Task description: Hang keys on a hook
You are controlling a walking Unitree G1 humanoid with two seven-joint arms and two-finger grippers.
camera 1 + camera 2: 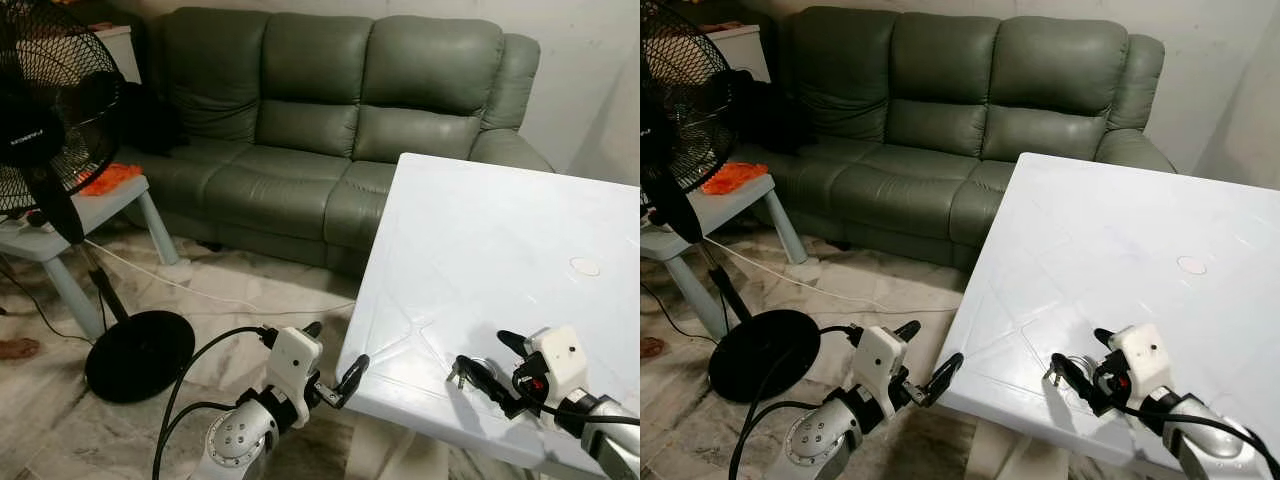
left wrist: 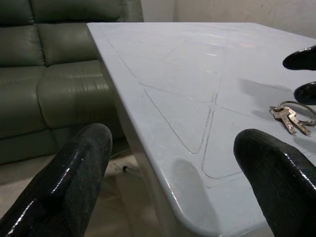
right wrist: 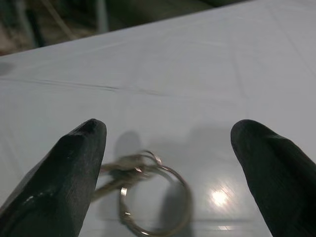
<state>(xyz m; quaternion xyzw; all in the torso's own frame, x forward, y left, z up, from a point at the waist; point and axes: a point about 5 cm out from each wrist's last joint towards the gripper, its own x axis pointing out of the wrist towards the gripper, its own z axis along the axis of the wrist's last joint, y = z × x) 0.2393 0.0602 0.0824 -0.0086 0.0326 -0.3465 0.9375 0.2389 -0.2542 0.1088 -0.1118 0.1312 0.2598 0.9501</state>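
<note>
A bunch of keys on a metal ring [image 3: 143, 190] lies flat on the white table [image 1: 480, 230], close to its near edge. My right gripper [image 1: 490, 358] hovers just over the keys [image 1: 468, 370], open, with one black finger on each side of them and nothing held. My left gripper [image 1: 335, 352] is open and empty beside the table's near left corner, at about edge height. From the left wrist, the keys [image 2: 291, 116] lie further along the tabletop, with the right gripper's fingertips [image 2: 301, 58] right behind them.
A green three-seat sofa [image 1: 330, 130] stands against the wall behind the table. At the left are a black standing fan [image 1: 50, 110] with a round base [image 1: 140, 355], a small pale table with an orange cloth [image 1: 110, 180], and cables on the marble floor.
</note>
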